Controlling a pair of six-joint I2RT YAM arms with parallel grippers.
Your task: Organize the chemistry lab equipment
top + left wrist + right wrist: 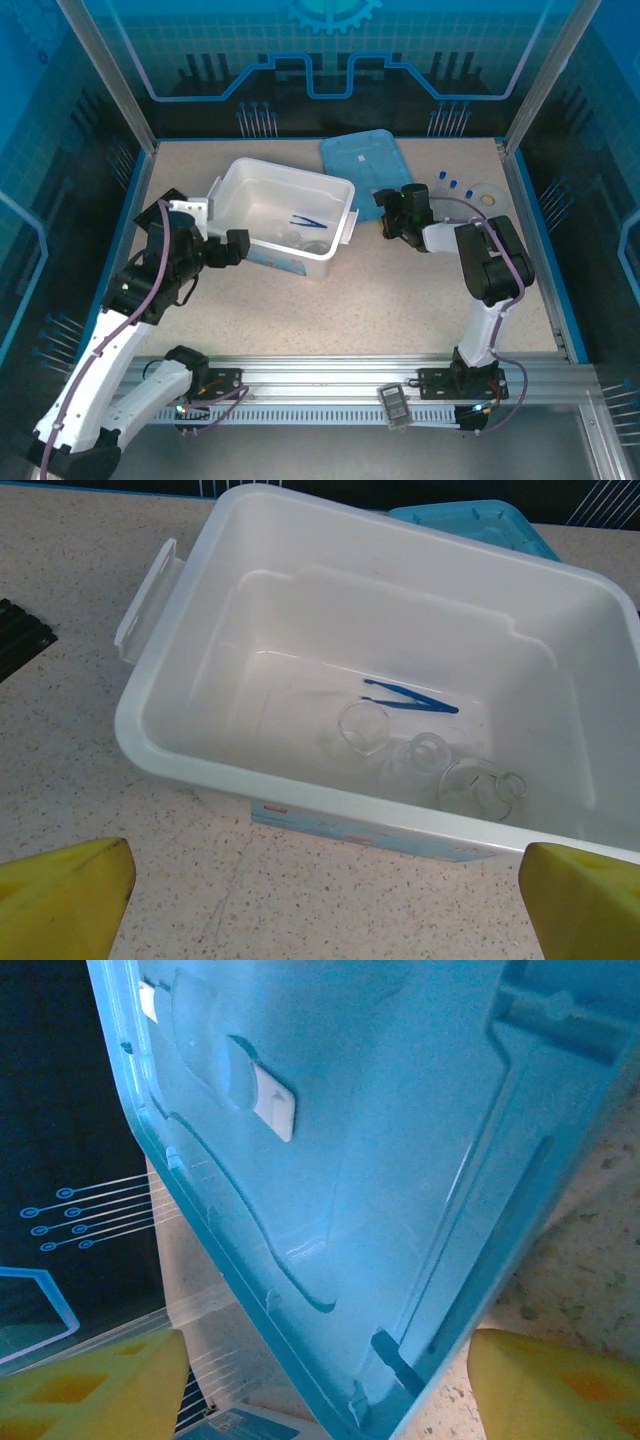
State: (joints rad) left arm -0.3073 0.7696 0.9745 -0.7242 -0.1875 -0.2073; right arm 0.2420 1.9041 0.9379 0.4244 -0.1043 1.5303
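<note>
Left tool (320,900): fully released, jaws wide, holds nothing, hovers over counter (350,310) just before near wall of white bin (180,750).

Right tool (330,1390): jaws partly spread, straddling near corner of blue lid (380,1160), with gap visible beside one finger; not clenched, contact unclear.

Blue tweezers (410,697) and clear glass beakers (365,728) lie on bin floor. Blue-capped tubes (455,185) sit on counter at far right, beside white tape ring (487,193).

Bin (190,680) is showing translucent white; tweezers (410,698) showing blue; beakers (363,727) appearing clear; lid (400,1160) showing light blue; surface (70,680) showing dark-speckled beige; left fingers (65,900) showing yellow.
</note>
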